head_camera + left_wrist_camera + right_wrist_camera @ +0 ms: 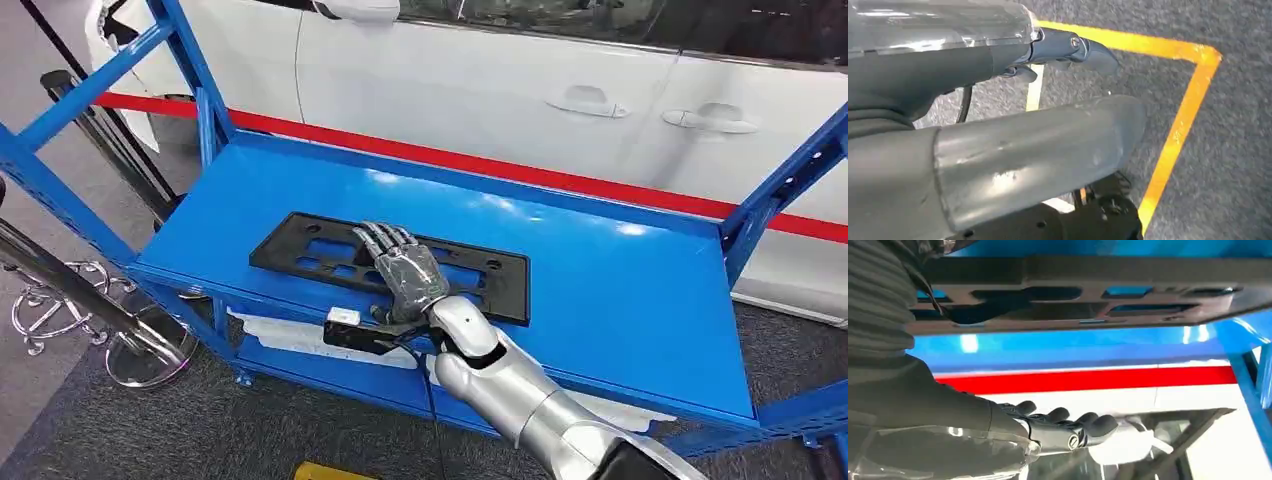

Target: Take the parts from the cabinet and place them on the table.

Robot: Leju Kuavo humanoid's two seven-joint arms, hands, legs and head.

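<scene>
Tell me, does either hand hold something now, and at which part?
Cannot be told: the right hand lies over the near edge of the black plate. The left hand holds nothing.

Bright, even overhead light with white glare patches on the blue shelf [620, 290]; close wrist views soft, perhaps motion-blurred.

**Right hand flat and forward, left arm hanging**

The robot's silver right arm [520, 400] reaches forward and to the left from the lower right of the head view, wrist straight. Its grey, dark-fingered right hand [405, 270] lies palm down with the fingers [385, 238] stretched out side by side; whether it grips anything cannot be told. The grey left hand [1013, 150] hangs low, its thick thumb extended and darker fingers [1083, 50] nearly straight, holding nothing.
</scene>
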